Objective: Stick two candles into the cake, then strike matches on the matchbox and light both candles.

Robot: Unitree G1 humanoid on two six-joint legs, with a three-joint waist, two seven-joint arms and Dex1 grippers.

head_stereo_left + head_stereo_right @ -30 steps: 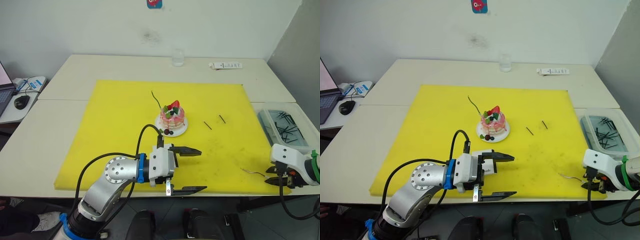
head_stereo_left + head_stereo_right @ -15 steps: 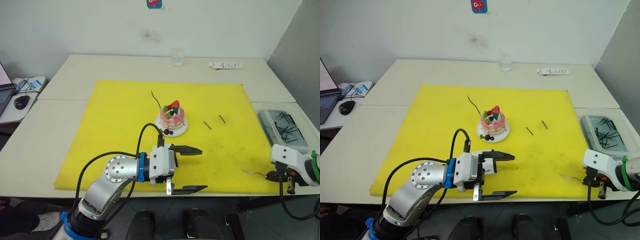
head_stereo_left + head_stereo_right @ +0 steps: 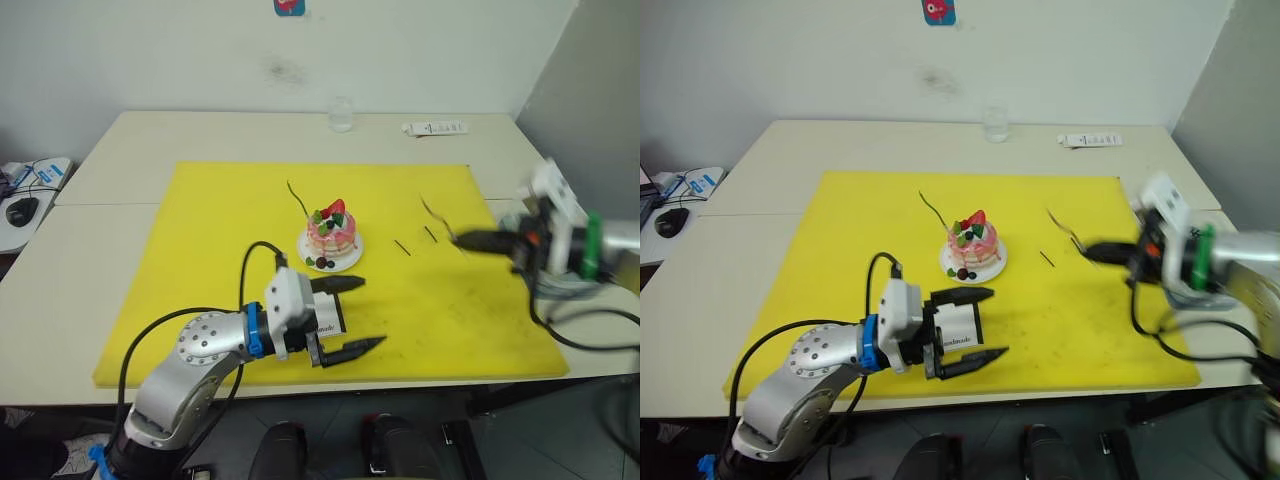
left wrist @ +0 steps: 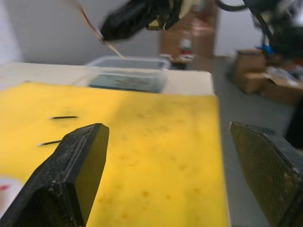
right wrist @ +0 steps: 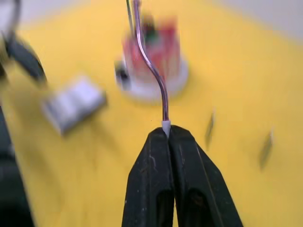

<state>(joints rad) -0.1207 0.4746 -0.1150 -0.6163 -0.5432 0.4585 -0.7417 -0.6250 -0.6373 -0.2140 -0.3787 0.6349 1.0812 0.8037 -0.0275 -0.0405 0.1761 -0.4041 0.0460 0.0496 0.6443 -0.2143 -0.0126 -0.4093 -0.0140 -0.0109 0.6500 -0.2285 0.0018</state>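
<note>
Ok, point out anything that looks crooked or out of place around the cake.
One candle already in the cake leans well off upright, tilting up and away to the robot's left. The second candle, pinched by its end in the right gripper, is bent and wavy. Two matches lie loose on the yellow mat.

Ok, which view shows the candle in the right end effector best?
The right wrist view: the candle rises from the shut right end effector, pointing toward the cake. Both eye views show it as a thin line; the left wrist view catches a short stretch of it.
</note>
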